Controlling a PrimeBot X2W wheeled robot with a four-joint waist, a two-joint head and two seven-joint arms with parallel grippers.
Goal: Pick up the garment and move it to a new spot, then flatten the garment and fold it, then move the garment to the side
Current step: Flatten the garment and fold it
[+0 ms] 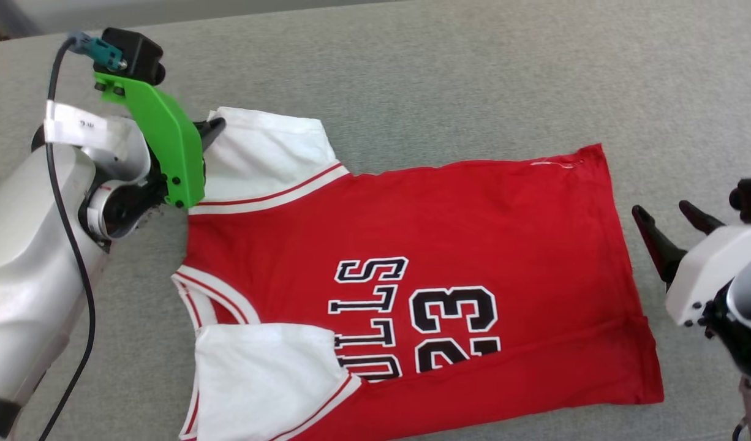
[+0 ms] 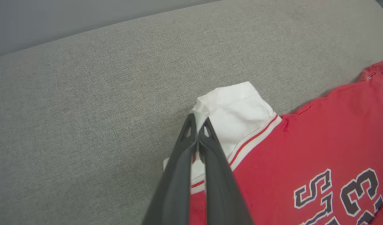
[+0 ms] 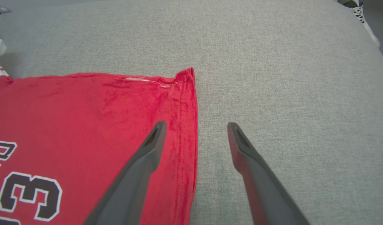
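The head view shows the red BULLS 23 jersey (image 1: 449, 245) lying flat on the grey fabric surface (image 1: 412, 73), with the near white sleeve (image 1: 259, 373) folded over the start of the lettering. The left gripper (image 1: 215, 127) is partly hidden there behind its green bracket (image 1: 167, 135). The left wrist view shows its fingers (image 2: 179, 175) pressed together on the outer edge of the far white sleeve (image 2: 238, 109). The right wrist view shows the right gripper (image 3: 196, 125) with jaws wide apart and empty, one finger seen against red cloth beside the hem (image 3: 191, 131), while the head view places it just off the hem, clear of the cloth.
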